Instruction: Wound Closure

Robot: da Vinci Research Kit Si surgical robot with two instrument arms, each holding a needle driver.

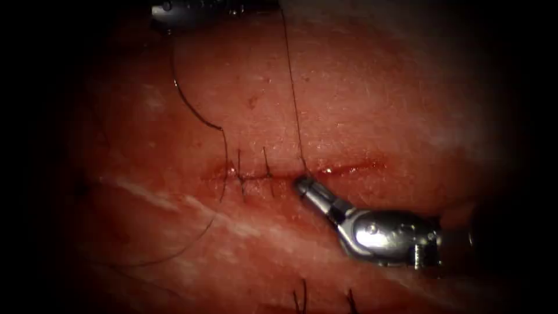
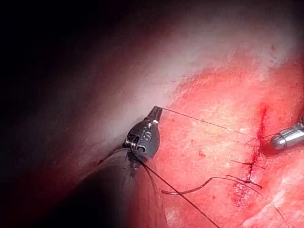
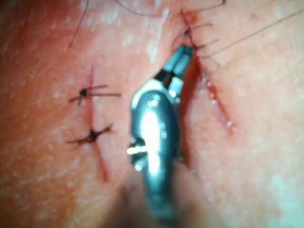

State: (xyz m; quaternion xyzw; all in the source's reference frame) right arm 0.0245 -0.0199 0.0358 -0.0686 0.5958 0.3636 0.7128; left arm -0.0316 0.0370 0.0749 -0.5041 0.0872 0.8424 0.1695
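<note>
Thread pulled tight off the cut, right tool parked right at it

Endoscope view: the horizontal red cut [image 1: 325, 170] in the pink pork-belly tissue [image 1: 378, 104] has a few dark stitches [image 1: 253, 174] along its left part. The thin black thread [image 1: 292, 87] runs straight up from the cut to the left arm's silver tool [image 1: 192, 10] at the top edge. The right arm's shiny steel tool [image 1: 302, 186] has its jaws closed together, tip touching the tissue just below where the thread comes out; can't tell if it pinches anything.

Left wrist view: the left tool [image 2: 156, 112] jaws look clamped on the taut thread [image 2: 204, 122] leading to the cut [image 2: 259, 137].

Right wrist view: closed tip [image 3: 184, 51] sits at the cut [image 3: 209, 90], beside knotted stitches [image 3: 90, 114].

Thread's fine, limp and slippery I'd guess, so grip it flat between the jaws. Can't spot the needle.
</note>
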